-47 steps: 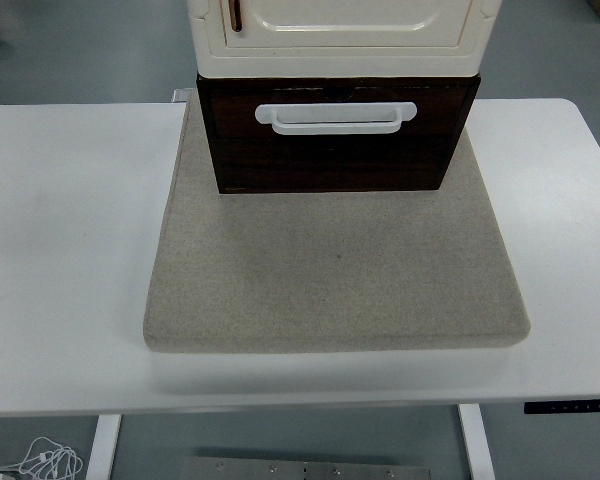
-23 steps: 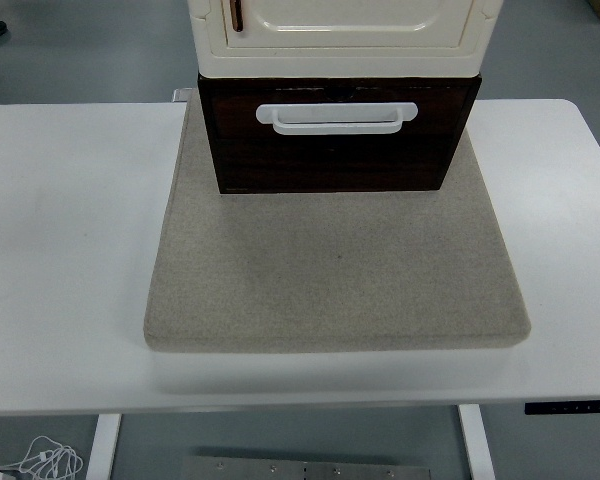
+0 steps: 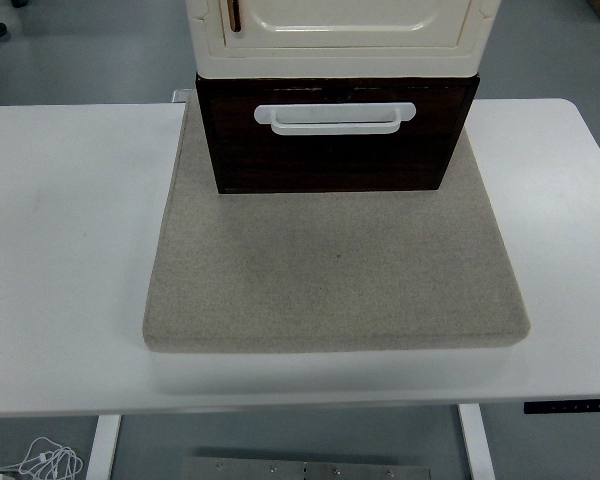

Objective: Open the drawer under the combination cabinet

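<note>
A dark brown drawer [image 3: 330, 160] sits at the bottom of the combination cabinet, at the top middle of the head view. It has a white bar handle [image 3: 335, 117] across its front. Above it is the cream upper cabinet [image 3: 340, 40] with a closed door and a small brown handle [image 3: 235, 14] at its left. The drawer front stands slightly out from under the cream part. Neither of my hands is in view.
The cabinet stands on a thick beige felt pad [image 3: 335, 270] that lies on the white table [image 3: 70, 260]. White cables [image 3: 45, 462] lie on the floor below the table's near left. A control panel [image 3: 570, 406] is on the table's front right edge.
</note>
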### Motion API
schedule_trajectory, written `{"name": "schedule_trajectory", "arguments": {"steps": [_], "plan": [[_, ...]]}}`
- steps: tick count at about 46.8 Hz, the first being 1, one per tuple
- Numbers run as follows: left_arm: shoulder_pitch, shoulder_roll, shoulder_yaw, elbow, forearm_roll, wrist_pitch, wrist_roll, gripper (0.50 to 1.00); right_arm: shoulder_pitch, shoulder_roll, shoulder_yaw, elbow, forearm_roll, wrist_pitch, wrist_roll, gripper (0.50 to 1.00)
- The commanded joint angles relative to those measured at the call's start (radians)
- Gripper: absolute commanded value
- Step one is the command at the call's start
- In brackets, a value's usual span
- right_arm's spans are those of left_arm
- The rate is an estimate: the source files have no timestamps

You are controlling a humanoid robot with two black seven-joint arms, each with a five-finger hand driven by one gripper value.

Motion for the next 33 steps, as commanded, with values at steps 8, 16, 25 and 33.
{"name": "schedule_trajectory", "arguments": {"steps": [8,16,25,33], "plan": [[-0.062,-0.005,0.159,-0.139,0.003,0.002,0.002,1.000,0.000,0.000,-0.001,0.000,0.000,0.000,0.000,0.926],[-0.101,-0.013,0.293,-0.174,0.004,0.002,0.003,1.000,0.000,0.000,0.000,0.000,0.000,0.000,0.000,0.926],[-0.127,-0.033,0.394,-0.208,0.070,0.002,0.037,1.000,0.000,0.000,0.000,0.000,0.000,0.000,0.000,0.926],[-0.154,-0.079,0.477,-0.220,0.070,-0.012,0.138,1.000,0.000,0.000,0.000,0.000,0.000,0.000,0.000,0.926]]}}
